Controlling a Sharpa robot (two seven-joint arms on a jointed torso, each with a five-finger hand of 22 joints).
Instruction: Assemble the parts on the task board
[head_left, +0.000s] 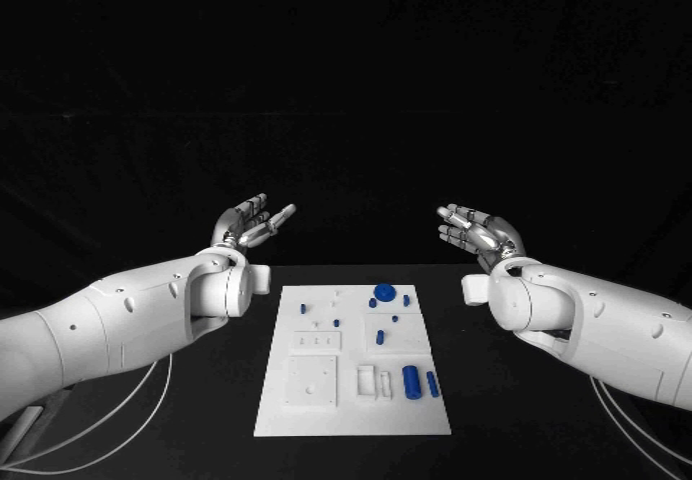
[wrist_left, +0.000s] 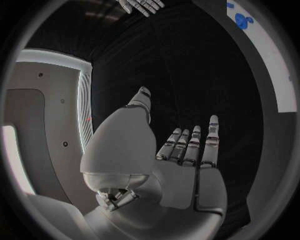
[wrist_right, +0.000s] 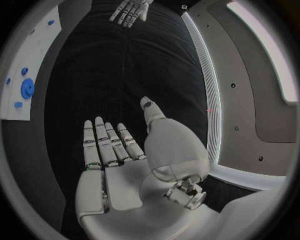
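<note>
Centrally on the black table (head_left: 173, 420) lies the white task board (head_left: 325, 410), a flat plate with shallow pale recesses. Small blue parts sit on its far and right areas: a round disc (head_left: 385, 292) at the far edge, a short cylinder (head_left: 411, 381) near the right. No writing can be read on it. Beyond the table all is dark. Beside the board's far corners, the left hand (head_left: 251, 222) and right hand (head_left: 477, 229) are raised with palms facing inward, fingers spread, holding nothing.
</note>
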